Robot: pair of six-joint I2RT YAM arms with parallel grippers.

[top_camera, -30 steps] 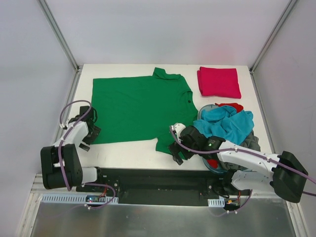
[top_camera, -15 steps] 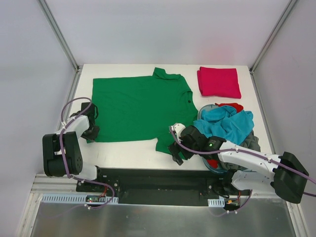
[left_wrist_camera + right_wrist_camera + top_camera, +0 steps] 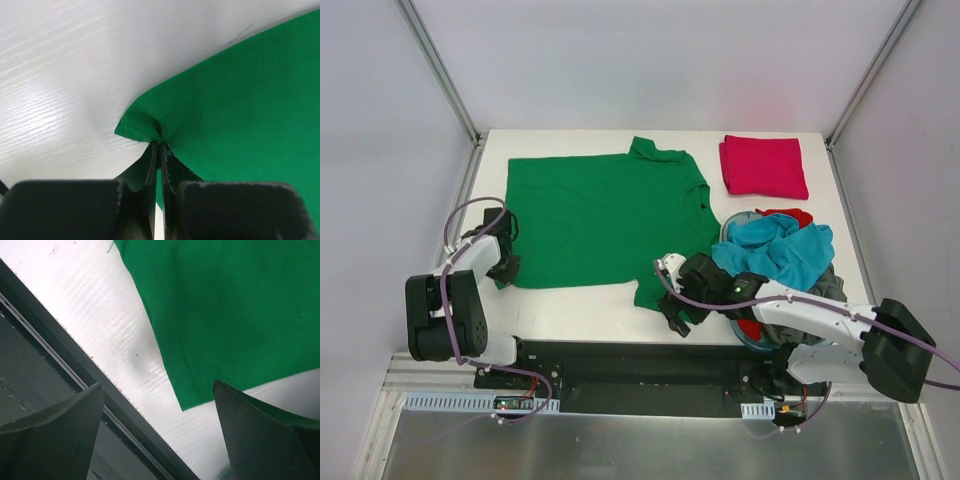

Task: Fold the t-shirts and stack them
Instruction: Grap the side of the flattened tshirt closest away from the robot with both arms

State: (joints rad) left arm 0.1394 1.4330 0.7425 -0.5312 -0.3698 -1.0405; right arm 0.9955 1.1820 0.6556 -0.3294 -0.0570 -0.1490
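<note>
The left gripper [image 3: 159, 147] now pinches the near-left corner of the flat bright green cloth t-shirt [image 3: 605, 220] while the right gripper [image 3: 156, 390], jaws wide, edges over its sleeve: folding looks imminent.

Five t-shirts [image 3: 600, 215], one blue tub [image 3: 730, 220], two arms [image 3: 820, 318]

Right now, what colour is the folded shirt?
The folded shirt is crimson-pink, clearest in the top view.
</note>
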